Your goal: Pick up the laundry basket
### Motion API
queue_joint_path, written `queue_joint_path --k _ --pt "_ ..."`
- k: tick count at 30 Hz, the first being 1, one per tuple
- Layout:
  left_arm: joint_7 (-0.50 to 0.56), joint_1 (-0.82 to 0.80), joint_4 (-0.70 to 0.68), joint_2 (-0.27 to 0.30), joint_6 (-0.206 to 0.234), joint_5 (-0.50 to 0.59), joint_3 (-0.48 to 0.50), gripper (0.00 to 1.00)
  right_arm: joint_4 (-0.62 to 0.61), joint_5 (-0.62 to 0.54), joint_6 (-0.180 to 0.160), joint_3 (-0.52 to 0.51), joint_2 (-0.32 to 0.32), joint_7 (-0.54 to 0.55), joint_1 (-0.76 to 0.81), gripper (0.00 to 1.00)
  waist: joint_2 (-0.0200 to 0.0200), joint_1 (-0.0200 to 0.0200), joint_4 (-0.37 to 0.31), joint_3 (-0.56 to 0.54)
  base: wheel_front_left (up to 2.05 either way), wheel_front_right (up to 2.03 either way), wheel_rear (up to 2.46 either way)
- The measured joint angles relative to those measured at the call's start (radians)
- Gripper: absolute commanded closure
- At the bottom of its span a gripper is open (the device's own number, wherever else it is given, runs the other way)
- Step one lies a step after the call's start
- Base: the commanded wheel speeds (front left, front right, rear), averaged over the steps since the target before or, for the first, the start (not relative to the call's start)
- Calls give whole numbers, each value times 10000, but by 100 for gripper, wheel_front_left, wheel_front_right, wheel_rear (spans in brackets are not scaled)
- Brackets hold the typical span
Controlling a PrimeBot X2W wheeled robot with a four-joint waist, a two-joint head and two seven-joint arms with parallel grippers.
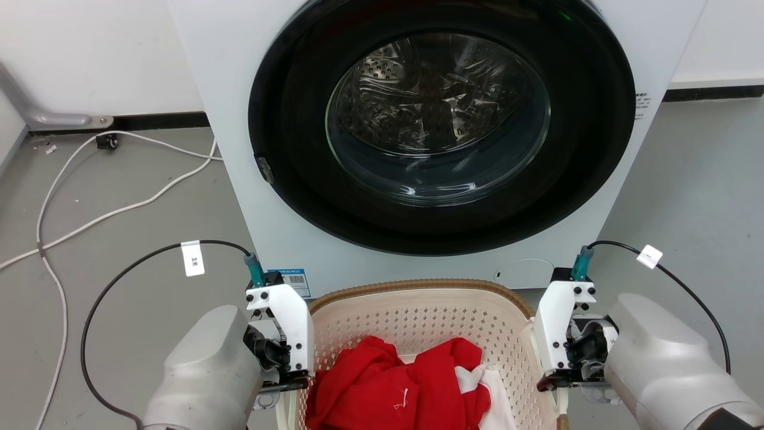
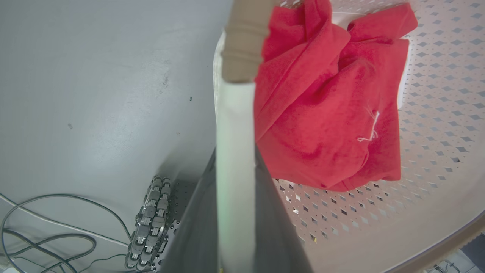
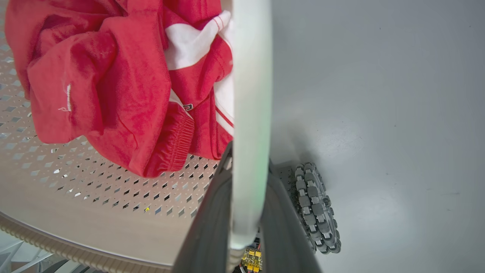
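We judge the grasp made and the lift next: the left tool (image 2: 235,163) is closed on the white left handle (image 2: 234,121) and the right tool (image 3: 248,163) on the right handle (image 3: 251,94) of the laundry basket (image 1: 418,316), which sits between our arms just before the washing machine (image 1: 286,239), red clothing (image 1: 388,388) inside. The next move calls for raising both arms together and level, so the basket does not tilt. The tag (image 1: 193,258) on the left cable (image 1: 221,241) reads "3米"; the blue QR sticker (image 1: 289,279) and the machine's side print (image 1: 641,106) are too small to read.
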Motion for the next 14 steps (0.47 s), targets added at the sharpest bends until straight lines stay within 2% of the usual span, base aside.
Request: queue_joint_path --k 14 --pt "-54 -54 63 2 0 -230 -176 100 4 31 0 38 -6 -65 0 100 0 0 7 35 0 0 0"
